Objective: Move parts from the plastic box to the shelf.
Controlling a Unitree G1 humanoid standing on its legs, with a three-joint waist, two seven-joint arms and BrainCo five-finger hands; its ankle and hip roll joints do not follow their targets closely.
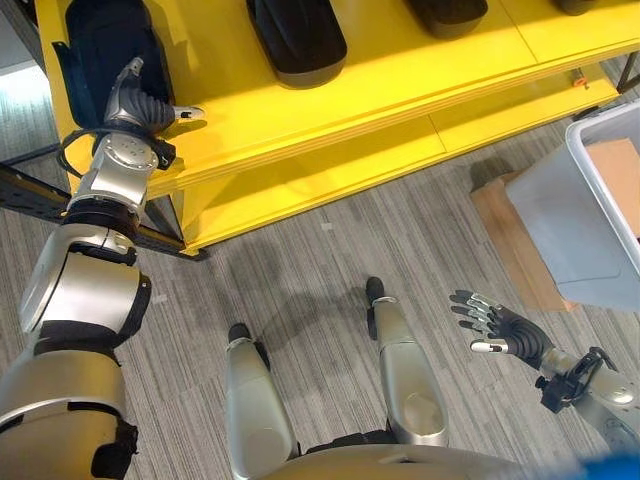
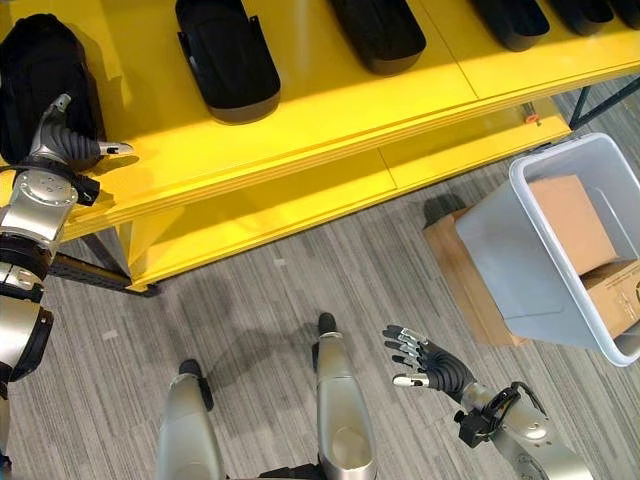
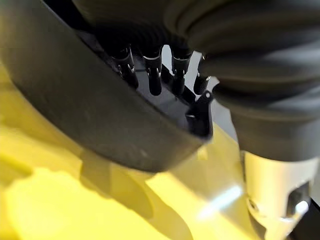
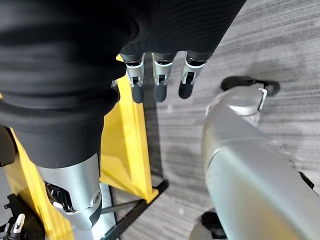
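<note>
Closest to us is the right hand [image 2: 430, 365], low over the grey floor [image 1: 330, 250] with palm down, fingers spread and straight, nothing in it; our right wrist view agrees, fingers [image 4: 160, 82] hanging relaxed over bare floor. Left hand [image 1: 140, 105] is up at the left end of the yellow shelf [image 1: 400, 75], hovering over a black part [image 1: 105, 45] that lies on the top board. In the left wrist view the fingers [image 3: 152, 75] are stretched out above the part's hollow, behind its dark rim [image 3: 100, 120]; the thumb points out sideways over the board, off the part. More black parts [image 2: 228, 60] sit in a row along the shelf, most cut off by the frame's top edge. The plastic box [image 2: 520, 260] is light grey, standing upright on a brown carton to our right; only cardboard [image 2: 570, 225] shows inside, and its far corner is cropped, so we can't say what parts remain.
</note>
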